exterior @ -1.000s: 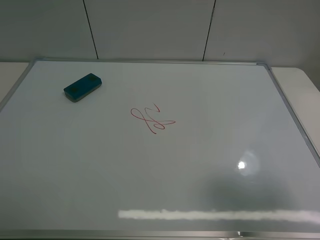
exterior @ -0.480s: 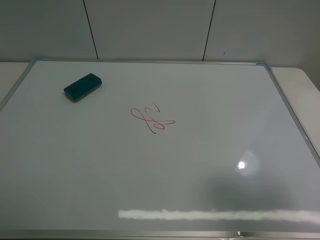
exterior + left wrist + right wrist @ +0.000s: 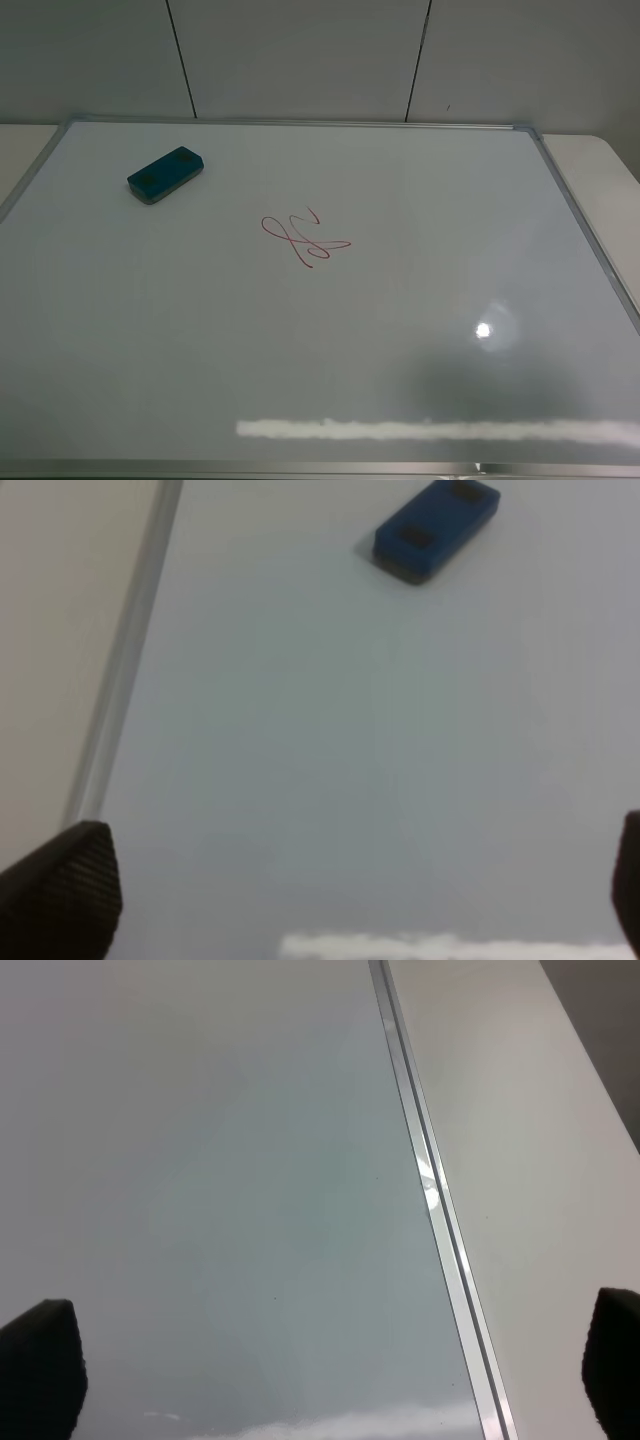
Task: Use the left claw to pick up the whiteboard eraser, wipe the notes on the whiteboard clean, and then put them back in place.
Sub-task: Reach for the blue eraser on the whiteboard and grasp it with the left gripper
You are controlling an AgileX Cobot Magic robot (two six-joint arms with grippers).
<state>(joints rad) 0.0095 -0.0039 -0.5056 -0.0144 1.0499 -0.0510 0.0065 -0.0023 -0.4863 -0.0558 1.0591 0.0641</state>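
A pale bench is carrying the whiteboard, which is lying flat below grey wall panels. The whiteboard eraser is sitting on it near the far-left corner, well apart from the red notes (approx. mid-board). The left tool is hovering w/ fingers spread wide, and the right tool is gaping likewise over the board's right frame.

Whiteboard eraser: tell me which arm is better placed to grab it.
Left. The whiteboard eraser lies on the whiteboard's left side, ahead of the open left gripper; the right gripper faces only its right frame edge.
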